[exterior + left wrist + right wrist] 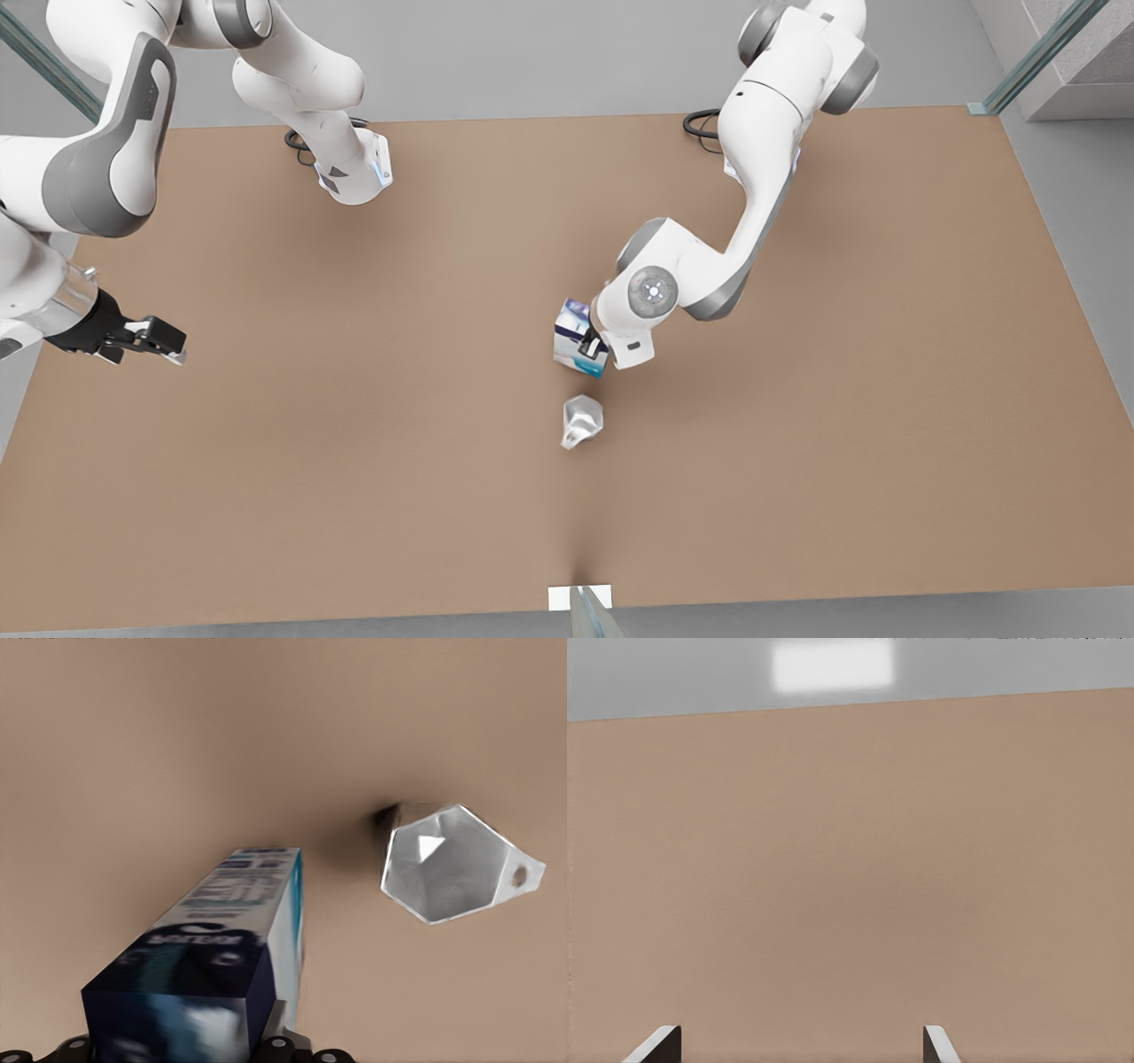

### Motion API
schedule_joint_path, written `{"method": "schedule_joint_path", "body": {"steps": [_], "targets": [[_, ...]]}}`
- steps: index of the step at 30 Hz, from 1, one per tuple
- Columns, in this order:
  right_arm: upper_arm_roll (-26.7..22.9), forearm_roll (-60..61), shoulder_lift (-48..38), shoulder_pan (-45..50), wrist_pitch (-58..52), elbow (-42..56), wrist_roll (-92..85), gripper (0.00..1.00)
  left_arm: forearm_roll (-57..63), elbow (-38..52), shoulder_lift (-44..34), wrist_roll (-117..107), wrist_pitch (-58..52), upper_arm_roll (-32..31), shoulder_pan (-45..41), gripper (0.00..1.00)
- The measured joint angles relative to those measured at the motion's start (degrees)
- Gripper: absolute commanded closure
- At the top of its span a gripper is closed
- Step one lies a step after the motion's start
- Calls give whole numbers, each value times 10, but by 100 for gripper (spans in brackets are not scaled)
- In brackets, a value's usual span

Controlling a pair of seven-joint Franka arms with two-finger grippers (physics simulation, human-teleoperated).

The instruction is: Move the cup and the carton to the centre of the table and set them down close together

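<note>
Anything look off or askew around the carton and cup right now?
The carton is tilted, not flat on the table, with the left gripper shut on it. The cup stands apart nearby, standing upright. The right gripper waits open at the table's edge.

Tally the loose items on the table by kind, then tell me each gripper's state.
Cup: 1
Carton: 1
Total: 2
Left gripper is shut on the carton beside the cup; right gripper waits open at the front view's left.

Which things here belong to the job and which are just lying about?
Job: white-and-blue rectangular carton, gripped by the left gripper; shiny faceted silver cup; light brown table.
Just there: small white square at the table's near edge; open right gripper, waiting.
</note>
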Motion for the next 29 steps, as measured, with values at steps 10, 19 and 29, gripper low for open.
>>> {"method": "schedule_joint_path", "body": {"steps": [10, 19, 29], "targets": [[0, 0, 4, 0, 0, 0, 0, 0, 0, 1, 3, -8, -8, 1, 0, 0], [0, 0, 4, 0, 0, 0, 0, 0, -19, 88, -79, 321, -274, 58, 115, 0], [0, 0, 4, 0, 0, 0, 0, 0, 186, -45, -243, 1041, -212, 68, 248, 0]]}}
